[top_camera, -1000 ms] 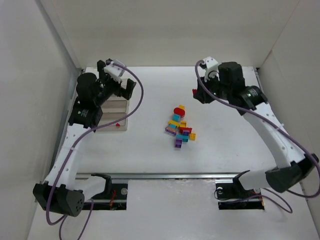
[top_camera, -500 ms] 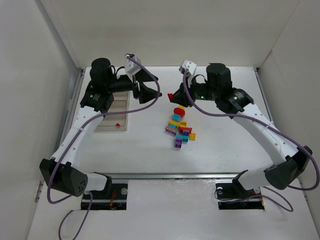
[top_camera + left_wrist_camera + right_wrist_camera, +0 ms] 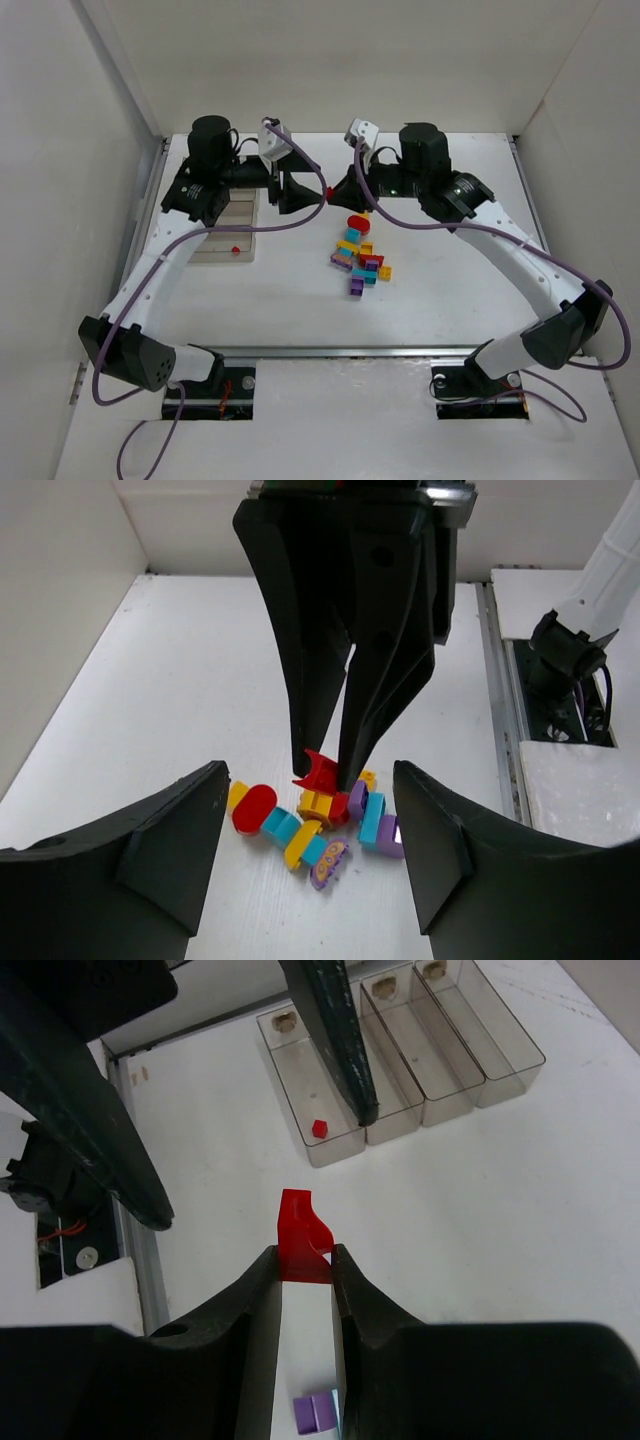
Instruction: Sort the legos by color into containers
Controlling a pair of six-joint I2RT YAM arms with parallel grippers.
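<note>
Top external view: the left gripper (image 3: 308,190) and right gripper (image 3: 336,190) met tip to tip above the far middle of the table (image 3: 450,300). The right gripper's jaws were clamped on a red brick (image 3: 328,190). The pile of legos (image 3: 360,257) lay just near of that point, with open table around it. The organizer (image 3: 240,225) sat by the left wall, partly under the left arm. A lone red brick (image 3: 234,249) lay toward the right end of the nearest compartment.

Left wrist view: the left gripper's fingers stood apart, with nothing between them. The right gripper hung ahead, its tips pinching the red brick above the pile.

Right wrist view: the brick stood upright between the closed right fingertips, its upper half exposed. The left fingers flanked it, well apart. The lone red brick lay in the compartment nearest the rail.
</note>
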